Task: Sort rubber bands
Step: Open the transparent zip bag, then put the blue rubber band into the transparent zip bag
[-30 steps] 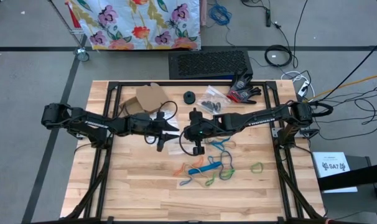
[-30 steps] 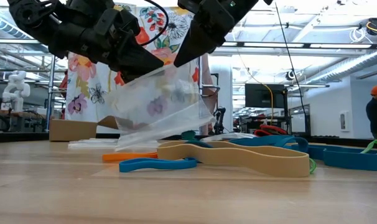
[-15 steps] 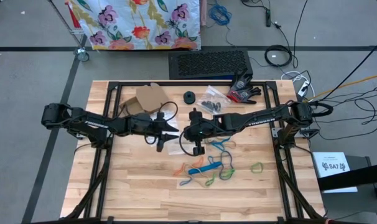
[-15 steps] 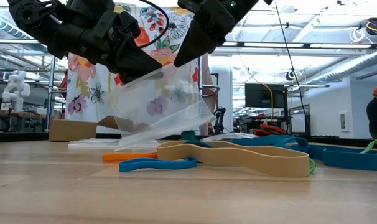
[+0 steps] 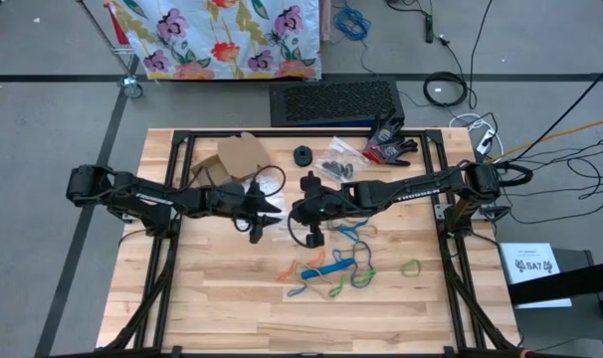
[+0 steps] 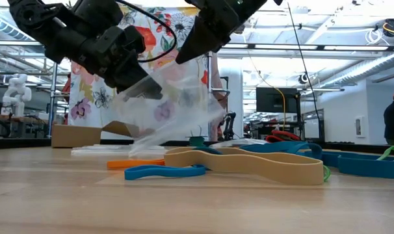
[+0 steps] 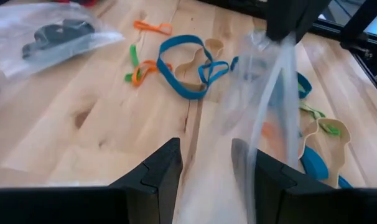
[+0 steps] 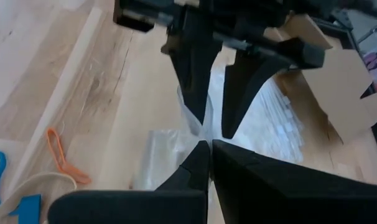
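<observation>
High view: both arms meet above the table's (image 5: 212, 298) middle. The left gripper (image 5: 269, 221) and right gripper (image 5: 294, 216) face each other over a clear plastic bag (image 5: 282, 231). The rubber bands (image 5: 331, 268) lie scattered on the wood just beside the bag, on the right arm's side.
Low view: the bag (image 6: 174, 107) hangs off the table between the two grippers; tan, blue and orange bands (image 6: 249, 162) lie flat below and beside it.
Left wrist view: the left gripper's fingers (image 7: 160, 171) stand parted, with the bag's film (image 7: 263, 118) running between them; whether they press it cannot be told. Blue, orange and green bands (image 7: 182, 65) lie beyond.
Right wrist view: the right gripper (image 8: 208, 146) is pinched closed on the bag's edge (image 8: 191, 118); an orange band (image 8: 61, 155) lies near the bag.
</observation>
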`<move>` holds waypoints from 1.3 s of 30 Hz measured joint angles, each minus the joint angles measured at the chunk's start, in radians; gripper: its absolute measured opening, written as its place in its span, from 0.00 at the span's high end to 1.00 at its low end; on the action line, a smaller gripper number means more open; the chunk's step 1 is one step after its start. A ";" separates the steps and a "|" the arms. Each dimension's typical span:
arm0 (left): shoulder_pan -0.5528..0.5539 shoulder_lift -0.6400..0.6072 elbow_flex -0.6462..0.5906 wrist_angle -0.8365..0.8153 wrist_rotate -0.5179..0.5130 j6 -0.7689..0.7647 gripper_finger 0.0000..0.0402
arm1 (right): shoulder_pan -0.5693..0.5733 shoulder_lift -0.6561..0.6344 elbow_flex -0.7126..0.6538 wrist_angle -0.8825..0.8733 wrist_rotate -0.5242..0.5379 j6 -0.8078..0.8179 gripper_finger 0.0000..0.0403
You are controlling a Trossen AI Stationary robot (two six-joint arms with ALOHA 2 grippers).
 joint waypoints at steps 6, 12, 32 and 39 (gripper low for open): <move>0.000 0.000 0.000 -0.051 -0.001 -0.051 0.67 | 0.000 0.000 -0.001 0.034 0.000 -0.006 1.00; 0.000 0.000 0.000 -0.056 -0.002 -0.052 0.88 | 0.001 0.000 -0.001 0.063 -0.005 -0.008 1.00; 0.000 0.001 -0.001 -0.181 -0.009 -0.393 1.00 | -0.078 0.000 -0.001 -0.449 0.006 0.201 0.83; -0.004 0.001 -0.001 -0.189 -0.009 -0.446 1.00 | -0.080 -0.050 -0.166 -0.410 0.031 0.229 0.86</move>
